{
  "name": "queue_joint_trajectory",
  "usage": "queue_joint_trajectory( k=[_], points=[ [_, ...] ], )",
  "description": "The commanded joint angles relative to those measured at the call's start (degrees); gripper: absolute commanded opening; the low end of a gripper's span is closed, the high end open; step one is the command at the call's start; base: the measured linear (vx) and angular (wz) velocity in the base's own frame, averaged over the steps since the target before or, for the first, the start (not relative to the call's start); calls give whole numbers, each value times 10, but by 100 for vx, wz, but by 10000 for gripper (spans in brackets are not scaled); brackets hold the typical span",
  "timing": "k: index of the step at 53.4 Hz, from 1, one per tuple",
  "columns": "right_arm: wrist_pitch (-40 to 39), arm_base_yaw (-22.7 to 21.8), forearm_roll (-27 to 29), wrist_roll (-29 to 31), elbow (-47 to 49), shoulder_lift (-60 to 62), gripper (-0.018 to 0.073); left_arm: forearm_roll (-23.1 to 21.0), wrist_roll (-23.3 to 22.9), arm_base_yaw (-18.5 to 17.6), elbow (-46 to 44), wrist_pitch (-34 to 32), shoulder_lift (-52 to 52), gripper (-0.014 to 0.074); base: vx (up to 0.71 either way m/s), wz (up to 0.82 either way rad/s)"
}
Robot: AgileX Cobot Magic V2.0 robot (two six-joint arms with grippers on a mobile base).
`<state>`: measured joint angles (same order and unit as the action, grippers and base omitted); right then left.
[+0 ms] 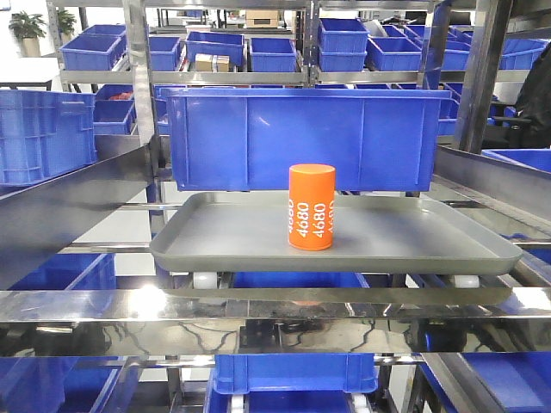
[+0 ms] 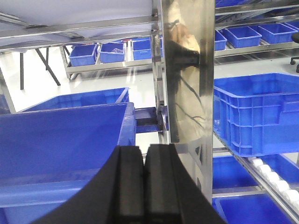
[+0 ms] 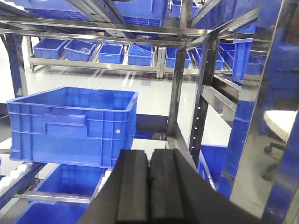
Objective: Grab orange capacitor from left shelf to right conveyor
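Orange capacitor (image 1: pixel 312 206) w/ white "4680" down its side is standing upright on the grey tray (image 1: pixel 224 231) of the shelf straight ahead, blue bin (image 1: pixel 258 138) right behind. Left gripper (image 2: pixel 145 184) & right gripper (image 3: pixel 149 186) are both pointing at racks, pads pressing together w/ nothing between.

The bright orange capacitor (image 1: pixel 312 207), a smooth round-topped cylinder with white "4680" printed vertically on its side, stands upright a little right of centre in the shallow grey tray (image 1: pixel 224 232) on the shiny steel shelf (image 1: pixel 258 311), just before a big blue bin (image 1: pixel 258 138).
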<state>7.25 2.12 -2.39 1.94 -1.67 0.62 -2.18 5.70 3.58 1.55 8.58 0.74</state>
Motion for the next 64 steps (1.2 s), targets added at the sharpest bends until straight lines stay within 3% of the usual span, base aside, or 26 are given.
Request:
queue_joint_trajectory(
  k=[1,53,64],
  points=[
    [-48,0,-6,6,-5,4,-8,-2,-1,1,19,-47,7,-6,0,0],
    [-59,0,4,4,-2,4,-8,-2,-1,1,19,-47,7,-6,0,0],
    [-72,0,30,4,55,4,-8,-2,-1,1,19,-47,7,-6,0,0]
  ],
)
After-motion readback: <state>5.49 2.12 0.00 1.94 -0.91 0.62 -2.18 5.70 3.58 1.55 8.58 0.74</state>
